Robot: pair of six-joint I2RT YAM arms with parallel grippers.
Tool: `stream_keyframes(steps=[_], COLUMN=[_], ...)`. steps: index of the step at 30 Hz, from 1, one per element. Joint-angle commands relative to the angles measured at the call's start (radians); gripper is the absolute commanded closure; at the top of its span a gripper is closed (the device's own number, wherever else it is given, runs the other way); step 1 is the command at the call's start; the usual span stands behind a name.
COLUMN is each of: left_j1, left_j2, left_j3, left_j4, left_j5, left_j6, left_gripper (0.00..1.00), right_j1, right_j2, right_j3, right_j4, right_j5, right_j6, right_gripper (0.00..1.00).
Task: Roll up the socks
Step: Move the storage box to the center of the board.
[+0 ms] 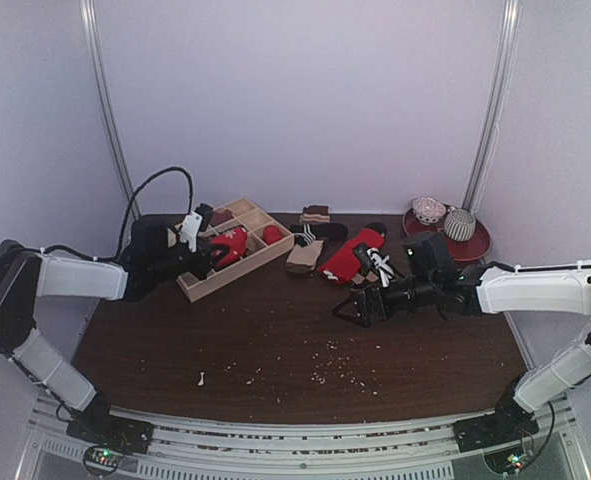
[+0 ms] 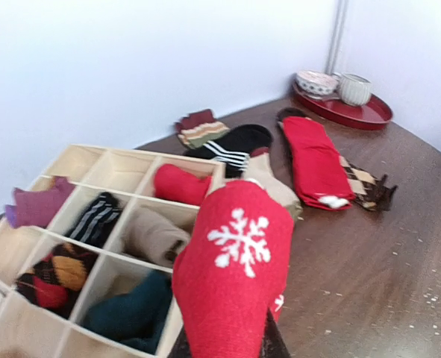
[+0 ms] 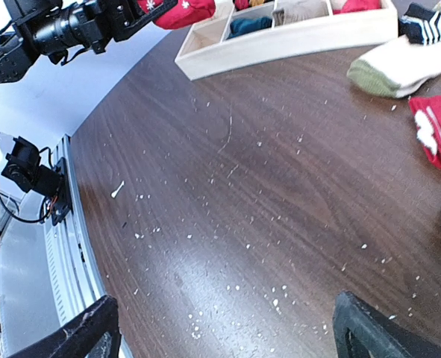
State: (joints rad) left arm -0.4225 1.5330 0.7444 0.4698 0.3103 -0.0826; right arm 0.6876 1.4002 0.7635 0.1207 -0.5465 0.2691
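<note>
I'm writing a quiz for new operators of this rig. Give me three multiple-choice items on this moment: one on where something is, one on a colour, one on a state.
1. Where does the red tray sit?
A. in the wooden box
B. at the far right corner of the table
C. between the arm bases

2. What colour is the snowflake on the sock held by the left fingers?
A. black
B. yellow
C. white

3. How are the right fingers?
A. open, holding nothing
B. shut on a cup
C. shut on a cream sock

Key:
1 B: the top view shows it at the back right, by the wall.
2 C: the left wrist view shows a white snowflake on red.
3 A: the right wrist view shows them spread apart, with only tabletop between.
</note>
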Motion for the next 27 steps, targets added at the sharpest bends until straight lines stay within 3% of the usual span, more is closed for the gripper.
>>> stream_keyframes(steps=[1, 13, 27], left_j1=[0.146, 0.346, 0.449], left_j2=[-0.010, 0.041, 0.178], left_j3=[0.064, 0.146, 0.190], left_j4=[-0.022, -0.142, -0.173], left_j5=[-0.036, -0.061, 0.106], left_j6=[0.067, 0.168, 0.290], left_gripper=[1.00, 1.00, 1.00], right_j1=[-0.023, -0.051, -0.069], right_j2=[-0.030, 0.013, 0.054], right_j3=[-0.018, -0.044, -0.044], right_j4=[0.093, 0.131, 0.167], right_j5=[0.008, -0.057, -0.125], right_j6=[0.007, -0.005, -0.015], right_gripper=[0.00, 0.00, 0.00])
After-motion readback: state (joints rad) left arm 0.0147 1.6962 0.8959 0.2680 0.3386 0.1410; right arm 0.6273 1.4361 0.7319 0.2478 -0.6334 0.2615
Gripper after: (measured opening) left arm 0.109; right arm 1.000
